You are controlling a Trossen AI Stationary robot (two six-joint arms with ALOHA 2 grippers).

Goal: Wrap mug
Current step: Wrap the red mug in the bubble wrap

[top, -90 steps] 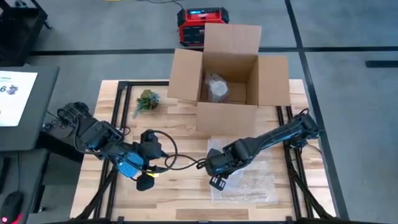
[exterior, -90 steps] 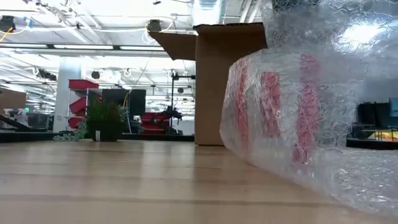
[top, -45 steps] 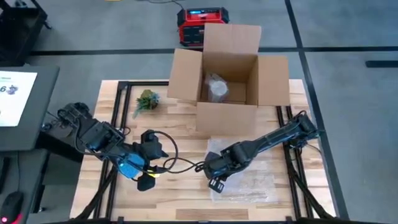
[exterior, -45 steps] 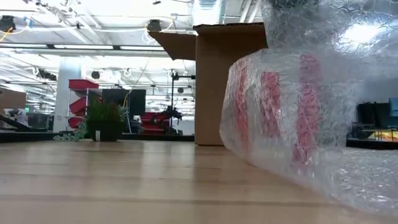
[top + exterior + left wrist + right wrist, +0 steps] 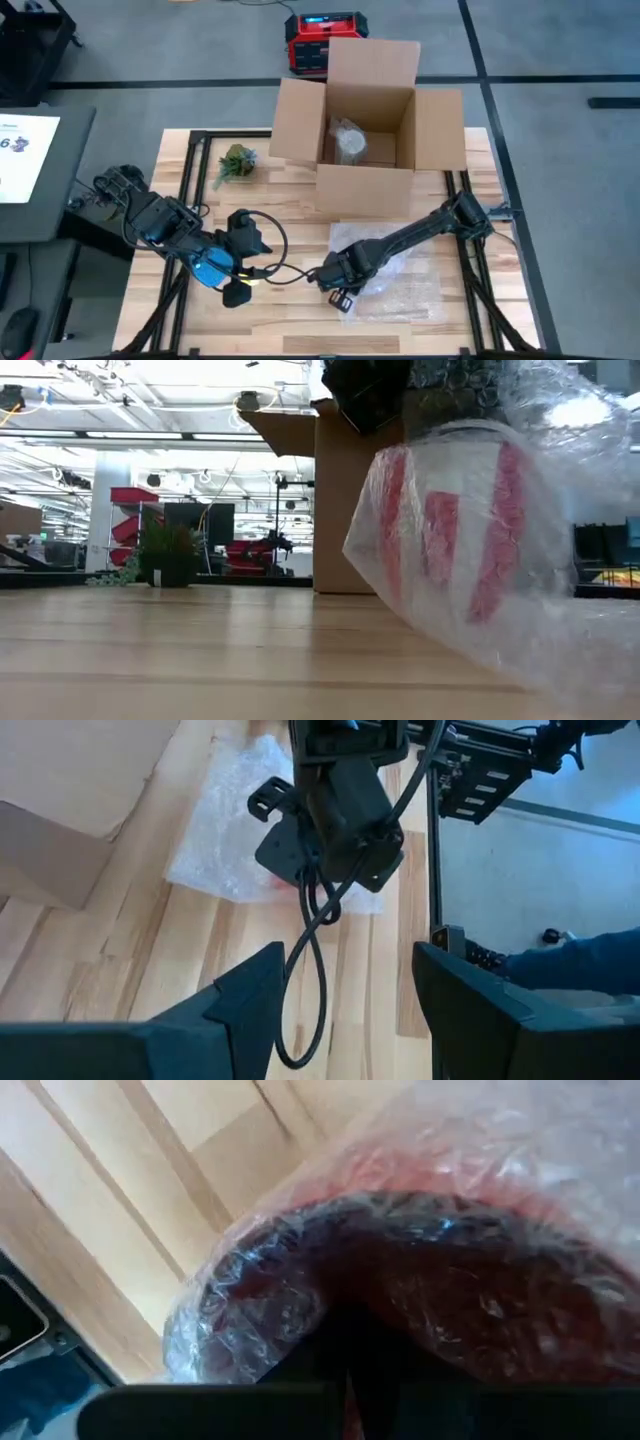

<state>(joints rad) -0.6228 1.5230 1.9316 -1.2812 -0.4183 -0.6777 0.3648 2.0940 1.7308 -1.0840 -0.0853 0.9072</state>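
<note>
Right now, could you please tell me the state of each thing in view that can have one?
Cardboard box: flaps open, upright, a wrapped item inside.
Mug: covered in bubble wrap, tilted.
Right gripper: down on the wrapped mug, grip hidden.
Left gripper: jaws open, empty, waiting at the table's left.
Potted plant: upright.

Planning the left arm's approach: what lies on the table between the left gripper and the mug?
In the high view, only a looping black cable crosses bare wood between the left gripper and the bubble-wrapped mug.

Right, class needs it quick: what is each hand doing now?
Left hand: open, empty, parked at the table's left.
Right hand: on the bubble-wrapped mug; grip cannot be told.
</note>
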